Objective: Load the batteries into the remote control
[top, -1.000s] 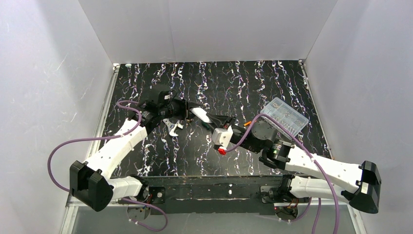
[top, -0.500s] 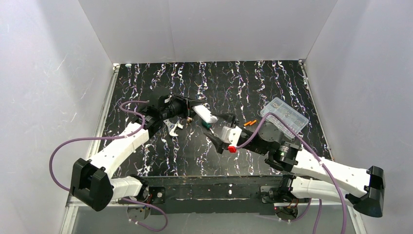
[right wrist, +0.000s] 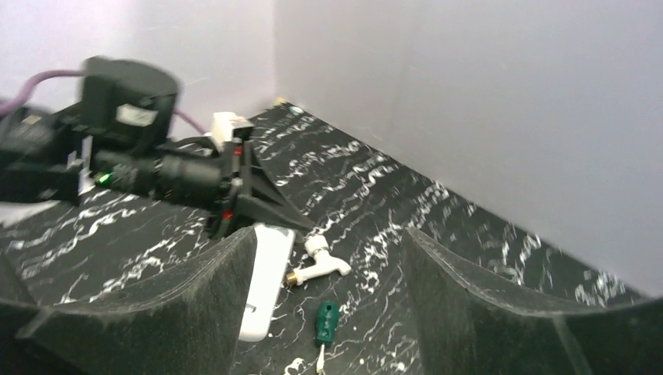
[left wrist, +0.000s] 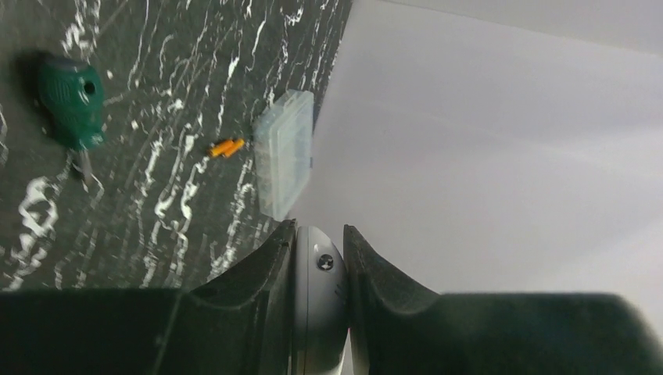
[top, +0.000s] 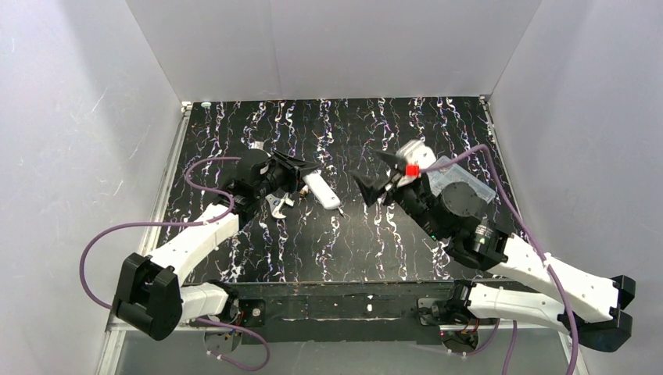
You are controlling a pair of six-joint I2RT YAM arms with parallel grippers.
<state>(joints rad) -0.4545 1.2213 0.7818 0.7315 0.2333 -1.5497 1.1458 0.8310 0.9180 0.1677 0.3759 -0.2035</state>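
Observation:
The white remote control (top: 321,190) sticks out to the right of my left gripper (top: 301,178), which is shut on its left end just above the table. In the left wrist view the remote control (left wrist: 317,301) sits edge-on between the two black fingers (left wrist: 258,297), a small screw showing on it. Two orange batteries (left wrist: 226,148) lie side by side on the table next to a clear box; the right arm hides them in the top view. My right gripper (top: 374,174) hangs open and empty in the air right of the remote control (right wrist: 266,285).
A clear plastic box (left wrist: 283,160) lies at the right, half under the right arm (top: 457,207). A green-handled screwdriver (right wrist: 327,320) and a white tap fitting (right wrist: 320,264) lie beside the remote. A small metal piece (top: 275,205) lies below the left gripper. White walls enclose the table.
My right gripper has opened, let go of the remote's end, and risen up and back to the right. The left gripper keeps the remote, now angled slightly more toward the front.

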